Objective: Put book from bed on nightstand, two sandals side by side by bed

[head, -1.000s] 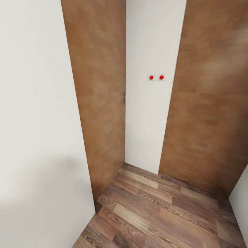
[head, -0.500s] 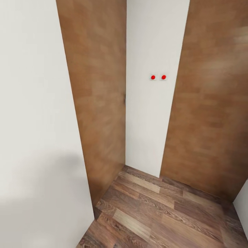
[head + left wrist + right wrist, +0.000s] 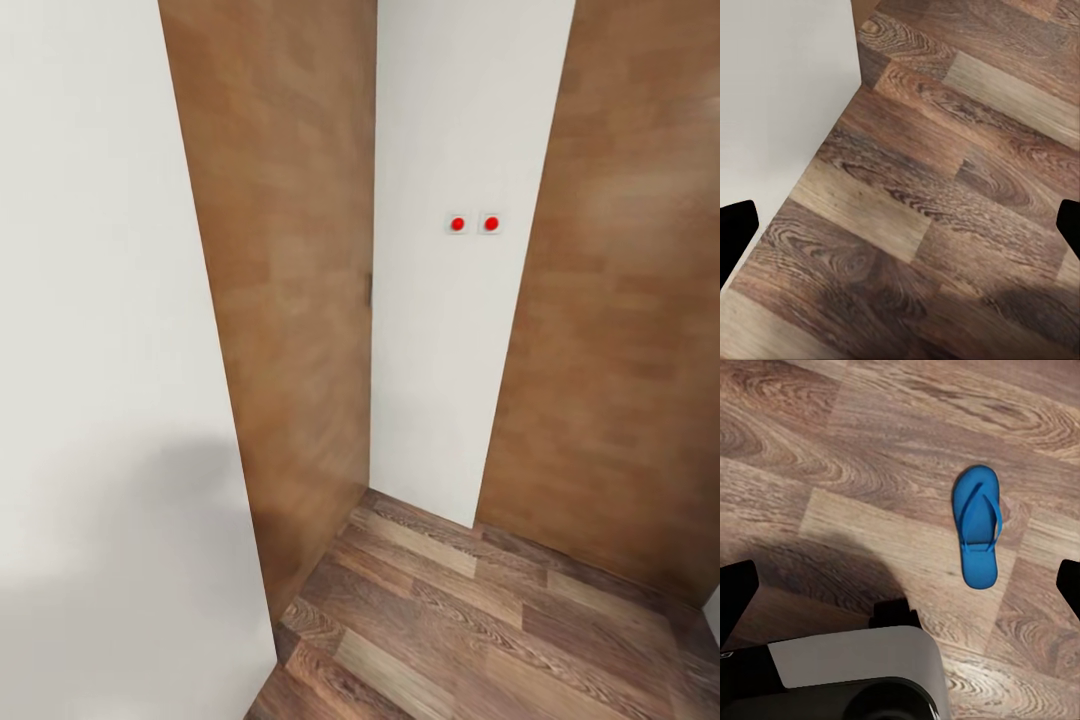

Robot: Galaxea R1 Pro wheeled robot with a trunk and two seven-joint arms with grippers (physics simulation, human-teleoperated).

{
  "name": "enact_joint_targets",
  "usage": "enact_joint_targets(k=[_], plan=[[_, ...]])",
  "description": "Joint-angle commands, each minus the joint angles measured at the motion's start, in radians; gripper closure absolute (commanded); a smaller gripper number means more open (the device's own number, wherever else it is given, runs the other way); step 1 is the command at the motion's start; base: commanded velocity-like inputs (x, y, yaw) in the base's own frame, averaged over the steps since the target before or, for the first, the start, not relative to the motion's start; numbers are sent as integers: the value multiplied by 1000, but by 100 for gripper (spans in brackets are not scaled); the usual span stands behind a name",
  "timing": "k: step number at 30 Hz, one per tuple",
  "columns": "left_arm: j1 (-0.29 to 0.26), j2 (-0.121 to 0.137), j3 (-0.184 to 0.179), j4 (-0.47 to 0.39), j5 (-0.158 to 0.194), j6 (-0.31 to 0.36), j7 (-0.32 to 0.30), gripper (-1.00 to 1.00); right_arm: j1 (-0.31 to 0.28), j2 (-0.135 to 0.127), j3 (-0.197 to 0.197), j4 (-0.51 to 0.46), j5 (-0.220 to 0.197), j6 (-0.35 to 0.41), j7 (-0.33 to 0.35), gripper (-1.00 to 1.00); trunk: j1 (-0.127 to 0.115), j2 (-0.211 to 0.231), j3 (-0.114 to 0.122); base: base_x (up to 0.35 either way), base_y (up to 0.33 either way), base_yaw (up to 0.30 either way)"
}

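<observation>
Camera shifted; sandal (image 3: pixel 977 526) on the floor below spread fingers (image 3: pixel 735 592).

Left tool (image 3: pixel 900 225): its two dark fingertips (image 3: pixel 735 229) stand at opposite edges of the left wrist view, spread wide apart with nothing between them, the tool pointing downward. Right tool (image 3: pixel 900 585): its dark fingertips (image 3: pixel 735 592) are likewise set far apart at the edges of the right wrist view, holding nothing and pointing downward; beneath it lies part of the robot's white and black body (image 3: pixel 840 675).
</observation>
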Motion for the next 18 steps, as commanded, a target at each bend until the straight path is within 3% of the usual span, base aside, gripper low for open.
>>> enact_joint_targets(k=[1,12,18], plan=[[0,0,0,-1,0,-2,0,-100,0,0,-2,0,0,-3,-1,-100,0,0,-1,55,16,0],[0,0,-1,-1,0,-2,0,-100,0,0,-2,0,0,-3,-1,-100,0,0,-1,14,4,-6],[0,0,-1,-1,0,-2,0,-100,0,0,-2,0,0,-3,-1,-100,0,0,-1,1,0,-135]])
